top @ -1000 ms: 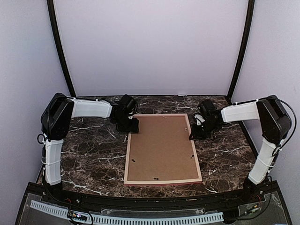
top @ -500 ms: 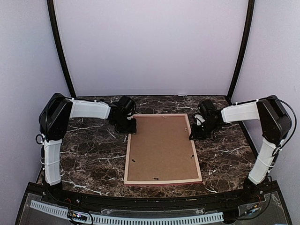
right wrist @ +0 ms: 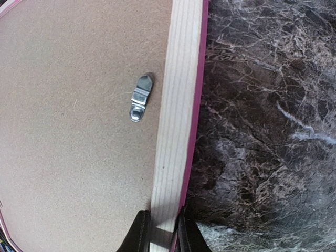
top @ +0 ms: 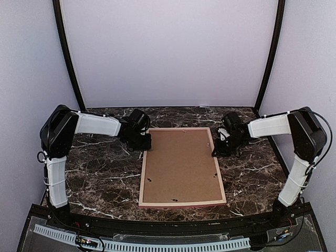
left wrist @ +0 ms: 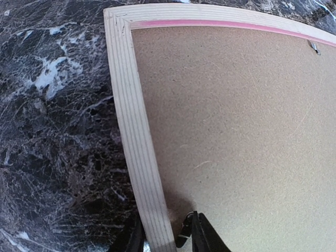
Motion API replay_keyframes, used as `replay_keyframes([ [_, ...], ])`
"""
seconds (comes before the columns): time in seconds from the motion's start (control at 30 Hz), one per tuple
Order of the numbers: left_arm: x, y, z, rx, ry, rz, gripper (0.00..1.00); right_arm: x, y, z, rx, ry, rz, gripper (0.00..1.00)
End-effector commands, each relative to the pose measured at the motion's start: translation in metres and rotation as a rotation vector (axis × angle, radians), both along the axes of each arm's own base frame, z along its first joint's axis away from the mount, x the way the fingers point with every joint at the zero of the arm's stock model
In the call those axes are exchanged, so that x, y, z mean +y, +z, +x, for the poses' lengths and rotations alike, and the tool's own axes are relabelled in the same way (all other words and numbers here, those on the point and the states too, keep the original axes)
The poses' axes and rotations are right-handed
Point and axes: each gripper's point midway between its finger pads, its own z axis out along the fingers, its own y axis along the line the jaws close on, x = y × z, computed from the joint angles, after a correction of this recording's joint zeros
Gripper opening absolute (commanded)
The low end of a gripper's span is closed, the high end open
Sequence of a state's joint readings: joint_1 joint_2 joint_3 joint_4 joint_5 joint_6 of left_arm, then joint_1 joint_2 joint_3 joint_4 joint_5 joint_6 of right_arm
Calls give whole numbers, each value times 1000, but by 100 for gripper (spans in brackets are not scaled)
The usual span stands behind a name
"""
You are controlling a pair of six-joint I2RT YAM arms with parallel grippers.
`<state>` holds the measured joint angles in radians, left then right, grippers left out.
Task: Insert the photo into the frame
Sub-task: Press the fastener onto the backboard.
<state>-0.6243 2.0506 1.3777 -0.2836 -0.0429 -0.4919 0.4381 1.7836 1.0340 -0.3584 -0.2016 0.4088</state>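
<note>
The frame (top: 142, 178) lies back-up on the marble table (top: 100, 178), its brown backing board (top: 181, 165) facing up. The right gripper (right wrist: 161, 231) is clamped on the frame's right rail near the far corner, just beside a metal clip (right wrist: 140, 97). The left gripper (left wrist: 164, 239) straddles the left rail near the far-left corner; whether it is pinching the wood I cannot tell.

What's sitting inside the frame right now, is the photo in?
A brown backing board fills the frame back, a metal tab near its edge. Anything beneath it, photo included, is hidden.
</note>
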Motion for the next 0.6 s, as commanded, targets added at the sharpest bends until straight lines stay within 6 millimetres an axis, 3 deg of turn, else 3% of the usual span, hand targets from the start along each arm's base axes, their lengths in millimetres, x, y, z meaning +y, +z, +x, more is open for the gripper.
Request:
replay_keyframes([
  [0.0,28,-38,-45,170,2,97,32,-6,-12,-12,34,24,-28,10],
  [0.17,21,-36,-47,177,6,38,35,-5,-13,-13,37,25,-29,10],
  [0.57,12,-6,-35,145,25,-115,48,-5,-12,-12,39,29,-32,10],
])
